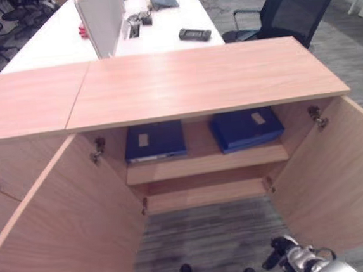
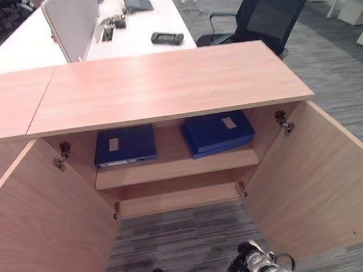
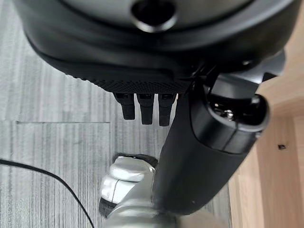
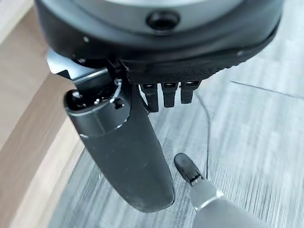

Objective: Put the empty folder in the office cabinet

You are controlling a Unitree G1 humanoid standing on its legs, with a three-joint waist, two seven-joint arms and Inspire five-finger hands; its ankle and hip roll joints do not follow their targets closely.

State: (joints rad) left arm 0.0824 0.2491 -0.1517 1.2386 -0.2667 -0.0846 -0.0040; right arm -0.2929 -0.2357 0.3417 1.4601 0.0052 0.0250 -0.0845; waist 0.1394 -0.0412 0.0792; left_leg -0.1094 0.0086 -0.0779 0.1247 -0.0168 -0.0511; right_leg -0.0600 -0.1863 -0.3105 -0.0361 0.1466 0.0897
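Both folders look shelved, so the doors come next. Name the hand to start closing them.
Right, probably. The right hand hangs empty and relaxed close beside the open right door. The left hand is equally free, so the edge is slim.

1. Right hand [image 2: 246,262] low at the bottom edge, over grey carpet [image 2: 178,238].
2. Open wooden cabinet [image 2: 164,86] ahead of the hand, both doors swung wide.
3. Two blue folders [image 2: 125,145] [image 2: 217,131] lie flat on its shelf [image 2: 171,168], well beyond the hand.

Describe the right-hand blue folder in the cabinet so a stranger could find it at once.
Look at the open wooden cabinet and its upper shelf. Two blue folders lie flat there. The right folder sits skewed, while the left folder lies square to the shelf edge.
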